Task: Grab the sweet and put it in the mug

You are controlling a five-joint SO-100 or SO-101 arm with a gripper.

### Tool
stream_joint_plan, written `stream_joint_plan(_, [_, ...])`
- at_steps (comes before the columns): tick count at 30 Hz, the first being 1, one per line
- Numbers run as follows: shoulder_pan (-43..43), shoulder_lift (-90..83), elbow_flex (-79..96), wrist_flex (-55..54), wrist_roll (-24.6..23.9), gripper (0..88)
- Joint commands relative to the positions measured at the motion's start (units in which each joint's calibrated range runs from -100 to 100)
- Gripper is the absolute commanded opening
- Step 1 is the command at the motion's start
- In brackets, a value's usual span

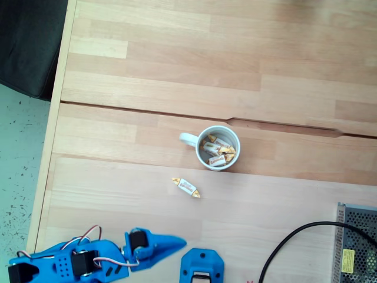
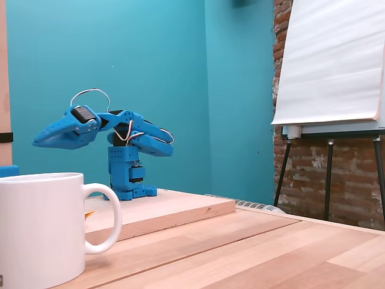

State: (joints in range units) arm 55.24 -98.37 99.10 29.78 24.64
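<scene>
White mug (image 2: 39,229) is standing closest; sweet (image 1: 187,187) is lying just beside it; claw (image 2: 42,139) is hovering clenched, empty.

Your arm (image 1: 94,259) cut off at bottom edge of top-down fixed view; mug (image 2: 42,229) hides most of sweet (image 2: 89,213) in side view.

Teal walls (image 2: 180,72), brick corner (image 2: 283,144), flipchart easel (image 2: 331,60), pale wooden tabletop (image 1: 177,53).
</scene>
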Motion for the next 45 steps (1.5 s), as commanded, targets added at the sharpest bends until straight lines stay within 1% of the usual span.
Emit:
stream_joint_plan(1, [-10.1,-0.9,0.9,-0.3,-3.6,0.0])
stream_joint_plan(5, [-23.1,-0.4,0.9,-0.3,-9.4,0.0])
stream_joint_plan(9, [-32.1,3.2,0.9,0.0,-14.4,0.0])
stream_joint_plan(11, [-35.1,4.3,0.9,0.1,-16.5,0.0])
stream_joint_plan(16, [-41.8,3.0,0.9,0.1,-21.0,0.0])
stream_joint_plan(19, [-44.4,3.0,0.9,0.5,-23.8,0.0])
stream_joint_plan(26, [-45.9,3.0,0.9,0.6,-29.4,0.0])
stream_joint_plan(29, [-45.5,3.6,-0.1,0.6,-30.1,0.0])
stream_joint_plan(35, [-40.7,6.6,-1.9,0.6,-28.9,0.0])
stream_joint_plan(39, [-39.3,19.4,-6.3,0.5,-27.5,0.0])
stream_joint_plan(45, [-38.3,41.0,-18.6,0.5,-26.0,0.0])
